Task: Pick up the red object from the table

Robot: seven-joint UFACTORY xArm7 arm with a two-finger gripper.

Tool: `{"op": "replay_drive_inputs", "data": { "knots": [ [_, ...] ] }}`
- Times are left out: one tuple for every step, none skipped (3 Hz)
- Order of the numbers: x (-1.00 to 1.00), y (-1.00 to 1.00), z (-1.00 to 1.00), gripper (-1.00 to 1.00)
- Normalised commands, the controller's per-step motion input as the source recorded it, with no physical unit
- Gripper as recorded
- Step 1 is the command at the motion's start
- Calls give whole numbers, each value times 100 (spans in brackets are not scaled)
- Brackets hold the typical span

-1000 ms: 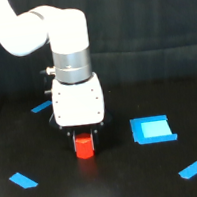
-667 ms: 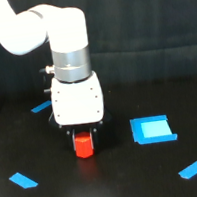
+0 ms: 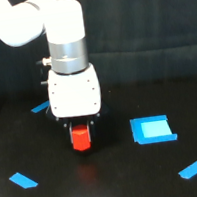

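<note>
the red object (image 3: 81, 139) sits clamped in the end effector (image 3: 81, 135), above the table (image 3: 118, 184).

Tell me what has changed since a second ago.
The gripper has risen with the red object held between its fingers, so the block now sits higher in the exterior view and looks clear of the table. The blue pieces, including the blue square, have not moved.
</note>
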Motion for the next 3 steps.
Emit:
{"op": "replay_drive_inputs", "data": {
  "knots": [
    [-3,5,100,-100],
    [4,-1,94,-100],
    [7,7,85,-99]
  ]
}}
